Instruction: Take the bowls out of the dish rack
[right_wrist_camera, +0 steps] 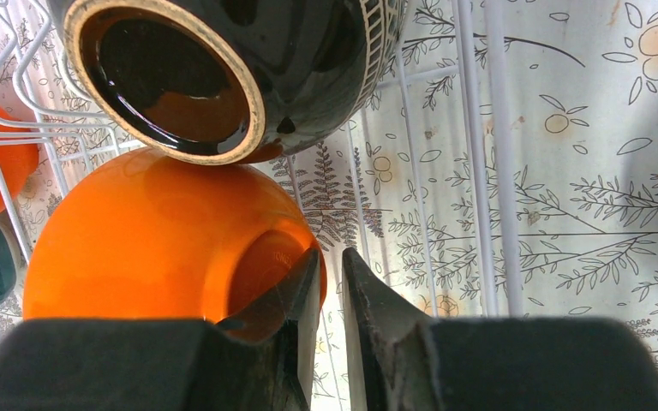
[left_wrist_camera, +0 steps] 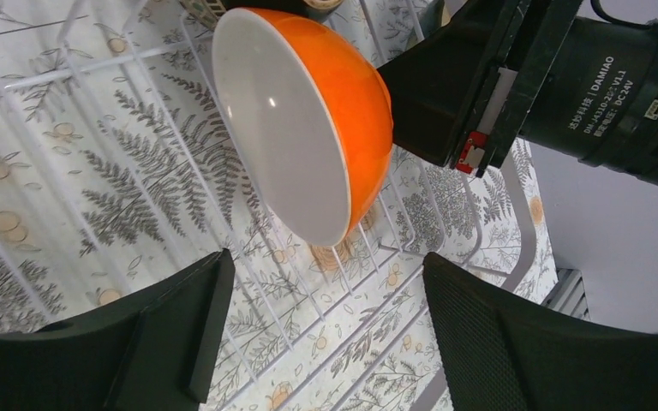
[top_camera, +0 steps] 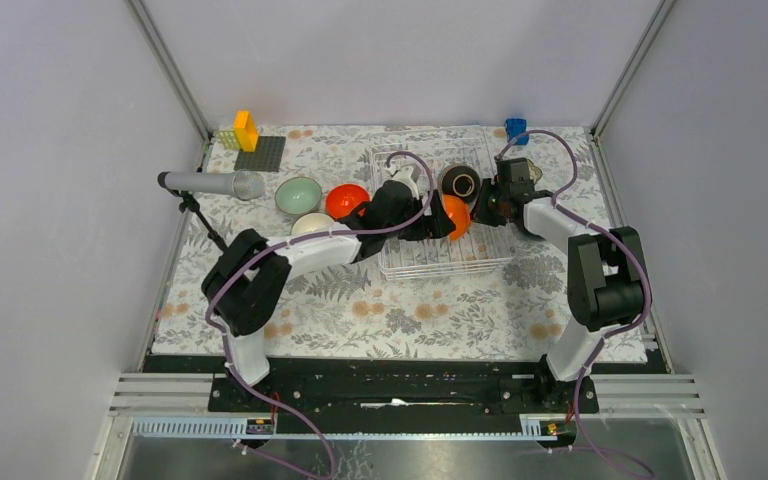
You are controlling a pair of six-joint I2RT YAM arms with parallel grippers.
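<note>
— Orange bowl (left_wrist_camera: pixel 308 120) standing on edge in the dish rack (top_camera: pixel 440 262), dark bowl (right_wrist_camera: pixel 223 68) just beside it.
— Left arm (top_camera: pixel 300 250) faces its hollow, jaws spread wide, empty. And the right arm (top_camera: pixel 560 225)?
— Jaws all but pressed together, pinching the bowl's foot.
— I'd take the rim squarely, one jaw inside, lift clear of the wires, then down on the surface (top_camera: pixel 360 310) near the mint bowl (top_camera: pixel 298 194).
</note>
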